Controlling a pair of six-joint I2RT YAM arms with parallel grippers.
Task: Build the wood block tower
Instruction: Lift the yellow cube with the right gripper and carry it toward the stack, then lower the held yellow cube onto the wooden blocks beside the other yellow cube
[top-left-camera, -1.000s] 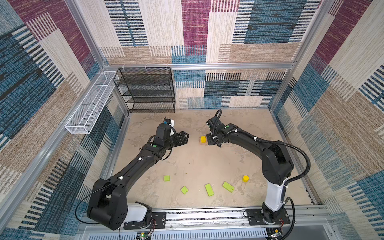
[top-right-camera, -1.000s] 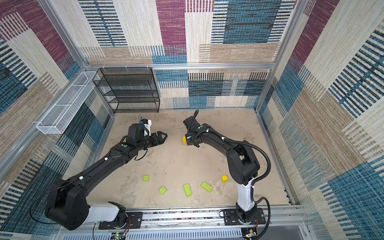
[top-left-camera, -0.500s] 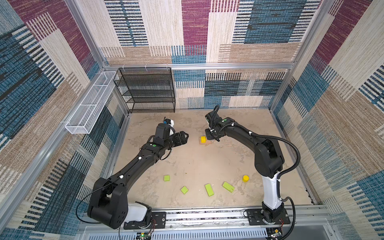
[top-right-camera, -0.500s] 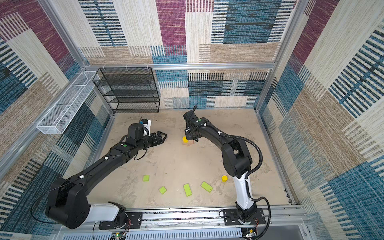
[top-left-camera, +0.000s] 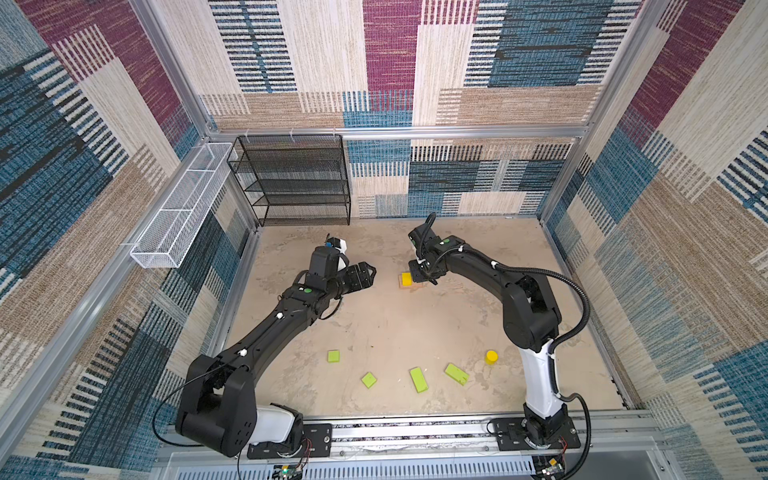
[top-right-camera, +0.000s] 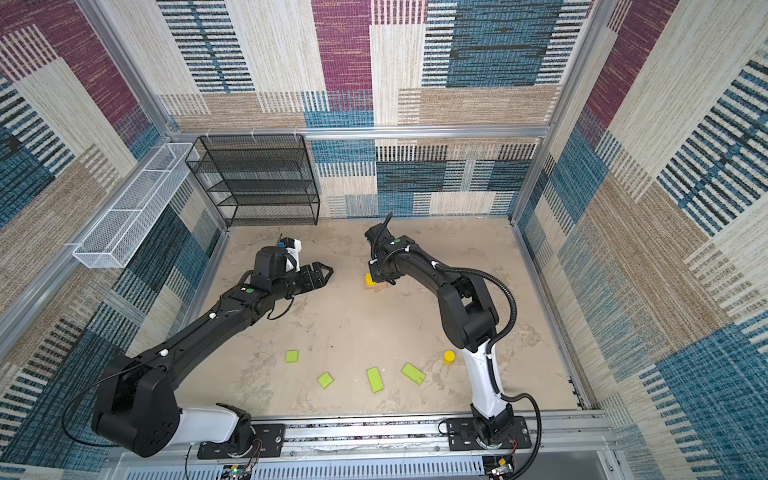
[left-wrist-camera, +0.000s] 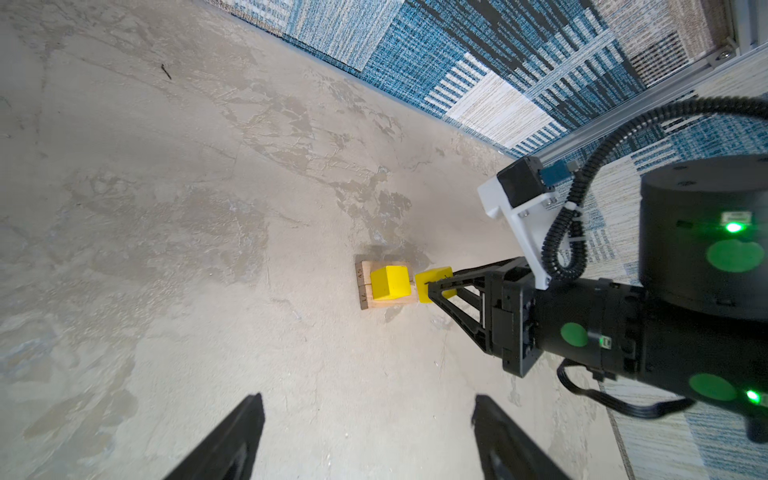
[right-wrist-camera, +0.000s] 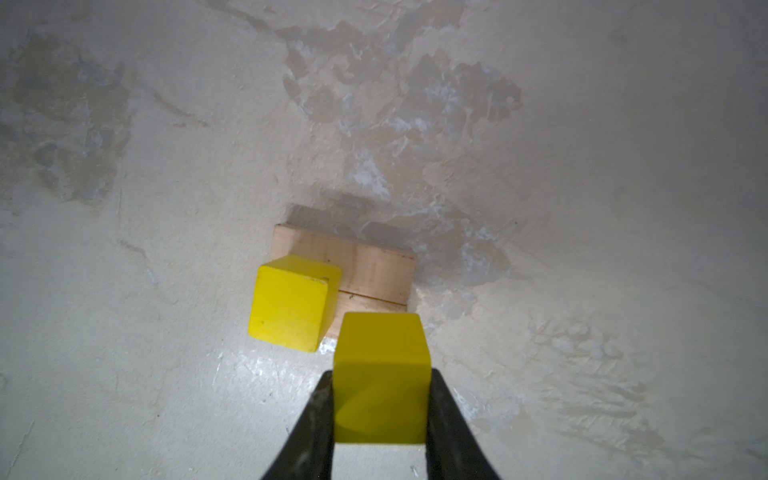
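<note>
Base: two tan bars (right-wrist-camera: 365, 262) lie flat, side by side & touching, on the surface (top-left-camera: 415, 328), just below mid-frame in both top views. That gives a wide footing for the upper layers.
Placed cube: yellow cube (right-wrist-camera: 291, 307) sits on one end of the bars, which leaves the other end free for its twin.
R gripper: right gripper (right-wrist-camera: 381, 376) is clamped on the second yellow cube (right-wrist-camera: 380, 345), pinching two opposite side faces so the bottom face is clear to set down. The cube hangs just beside the placed one, approx. over the free end. Can't tell if it's touching the bars yet.
L gripper: left gripper (left-wrist-camera: 366, 401) is spread wide & empty, touching nothing, parked left of the base. Prob. you're keeping it out of the way.
Spares: green pieces (top-left-camera: 419, 379), four in a loose row, lower-middle of the top views. Yellow cylinder (top-left-camera: 491, 357) is just right of them. All are well apart from the base.
Watch: line the cube up square w/ its twin before you let go, or the next layer may tilt.
</note>
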